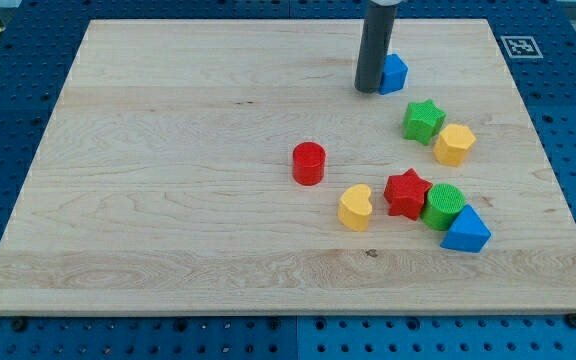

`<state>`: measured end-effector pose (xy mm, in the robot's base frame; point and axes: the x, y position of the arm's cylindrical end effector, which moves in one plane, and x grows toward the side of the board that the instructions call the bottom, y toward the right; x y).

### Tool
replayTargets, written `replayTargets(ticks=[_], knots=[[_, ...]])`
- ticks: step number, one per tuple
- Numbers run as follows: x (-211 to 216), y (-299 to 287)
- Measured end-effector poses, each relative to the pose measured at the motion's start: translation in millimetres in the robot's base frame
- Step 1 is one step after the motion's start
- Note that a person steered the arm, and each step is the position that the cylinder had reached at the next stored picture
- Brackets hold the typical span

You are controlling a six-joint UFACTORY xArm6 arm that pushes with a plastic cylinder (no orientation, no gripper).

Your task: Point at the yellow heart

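Observation:
The yellow heart (355, 207) lies on the wooden board right of centre, just left of the red star (406, 193). My tip (367, 90) is at the view's top, touching or nearly touching the left side of a blue block (395, 73). The tip is far above the yellow heart, with the red cylinder (308, 163) off to the lower left of it.
A green star (423, 121) and a yellow hexagon block (454, 145) sit at the right. A green cylinder (443, 206) and a blue triangle (466, 231) cluster right of the red star. The board's right edge (558, 200) is close.

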<state>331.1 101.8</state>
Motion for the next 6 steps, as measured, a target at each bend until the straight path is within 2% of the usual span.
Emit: replayTargets(ticks=[1, 2, 3, 4, 6], knots=[[0.0, 0.0], [9.9, -43.8], [39.5, -110.7], [81.1, -163.7], [187.1, -149.6]])
